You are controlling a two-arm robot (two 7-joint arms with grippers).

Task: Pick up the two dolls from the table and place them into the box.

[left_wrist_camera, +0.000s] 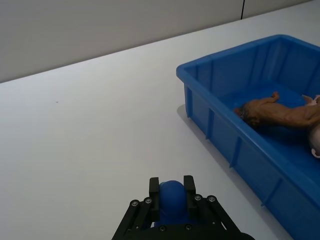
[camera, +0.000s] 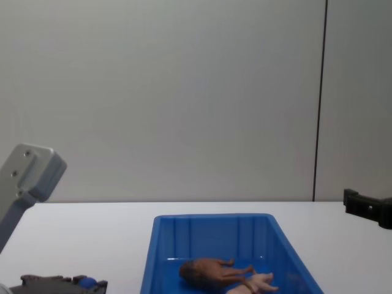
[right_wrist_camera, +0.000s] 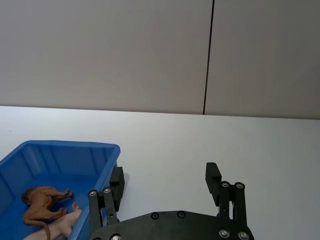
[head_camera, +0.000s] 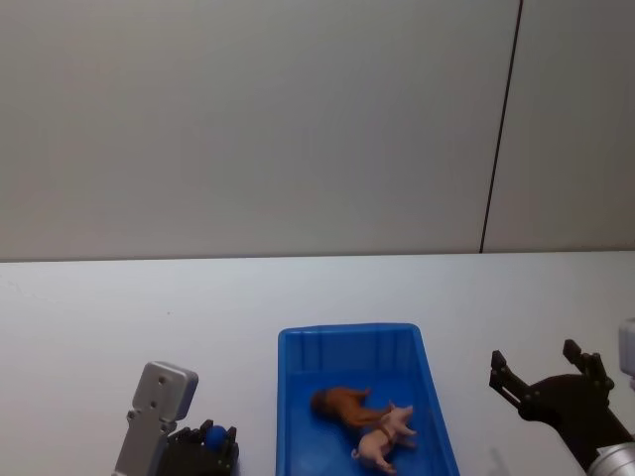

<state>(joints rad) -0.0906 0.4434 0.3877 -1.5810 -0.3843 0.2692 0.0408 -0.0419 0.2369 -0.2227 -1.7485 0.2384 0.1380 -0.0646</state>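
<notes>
Black linkage grippers, silver screws at joints: left gripper [left_wrist_camera: 172,192], right gripper [right_wrist_camera: 165,181]; light-grey left wrist housing [head_camera: 164,391].

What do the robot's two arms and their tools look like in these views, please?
Both tools, left and right, are black linkage fingers studded with small silver bolts. The left arm carries a light grey block with screw holes; the right wrist ends in a silvery ring.
</notes>
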